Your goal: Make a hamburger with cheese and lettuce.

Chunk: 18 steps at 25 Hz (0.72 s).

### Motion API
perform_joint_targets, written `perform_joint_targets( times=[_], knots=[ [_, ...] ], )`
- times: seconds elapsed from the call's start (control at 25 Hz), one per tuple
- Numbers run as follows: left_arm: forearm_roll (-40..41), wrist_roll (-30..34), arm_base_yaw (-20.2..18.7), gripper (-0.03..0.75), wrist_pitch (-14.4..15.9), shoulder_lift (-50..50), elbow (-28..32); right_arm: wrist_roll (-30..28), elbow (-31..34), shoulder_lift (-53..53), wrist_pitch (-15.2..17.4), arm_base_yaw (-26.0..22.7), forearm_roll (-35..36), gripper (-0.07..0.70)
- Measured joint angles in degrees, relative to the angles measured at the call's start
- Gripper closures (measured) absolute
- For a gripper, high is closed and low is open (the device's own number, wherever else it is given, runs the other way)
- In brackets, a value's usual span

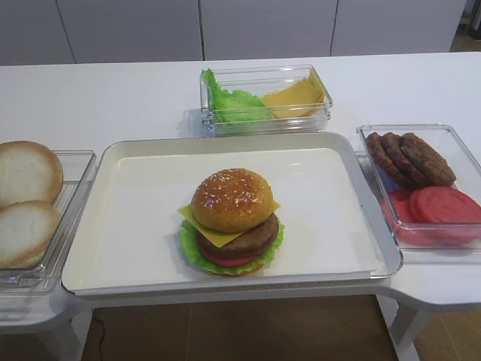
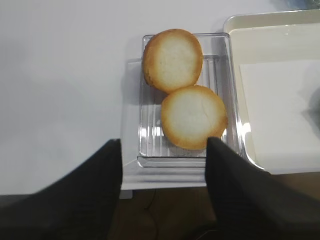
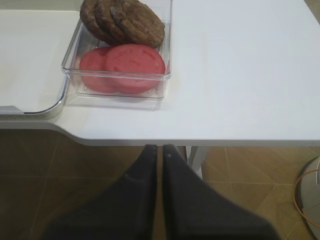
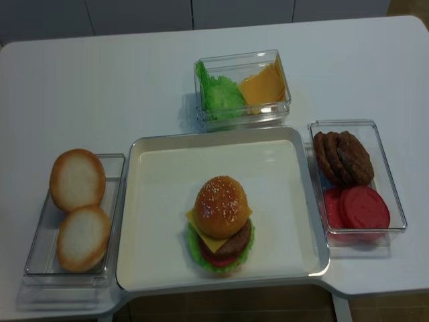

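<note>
Exterior high view first, operator: the hamburger (image 1: 231, 222) sits fully stacked on the near middle of the tray (image 1: 135, 226), sesame top on, and your job looks essentially done. The cheese (image 1: 218, 235) pokes its yellow corners out beneath the top bun, and the lettuce (image 1: 192, 254) frills out green around the base. Look closely, though: the top bun appears to sit a touch left of the patty, so to my eye the stack leans, and a bump to the tray or the worktop (image 1: 113, 98) could slide it off. Your left end effector (image 2: 164, 150) hangs with its jaws part open and nothing between them, over the near end of the bun tray (image 2: 134, 100), almost above the nearer bun half (image 2: 193, 116). Drop low here and you may clip that clear rim and drag the tray toward the edge, which is right there. Your right end effector (image 3: 159, 148) has its fingers pressed together, gripping nothing, out past the near edge of the worktop, with the patty and tomato box (image 3: 164, 60) farther off. Swing it inward carelessly and you risk catching the worktop edge or that box. Keep both arms well clear of the burger.
</note>
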Motion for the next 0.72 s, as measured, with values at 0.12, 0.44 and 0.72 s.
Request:
perform_joint_targets(
  times=[0.12, 0.44, 0.72],
  knots=[
    [0.0, -0.6, 0.0, 0.327, 0.1, -6.9, 3.1, 0.1, 0.0, 0.0, 0.0, 0.0, 0.0, 0.604],
    [0.0, -1.3, 0.1, 0.327, 0.5, -24.0, 10.0, 0.1, 0.0, 0.0, 0.0, 0.0, 0.0, 0.604],
    [-0.1, -1.3, 0.1, 0.327, 0.9, -36.0, 15.1, 0.1, 0.0, 0.0, 0.0, 0.0, 0.0, 0.604]
  ],
)
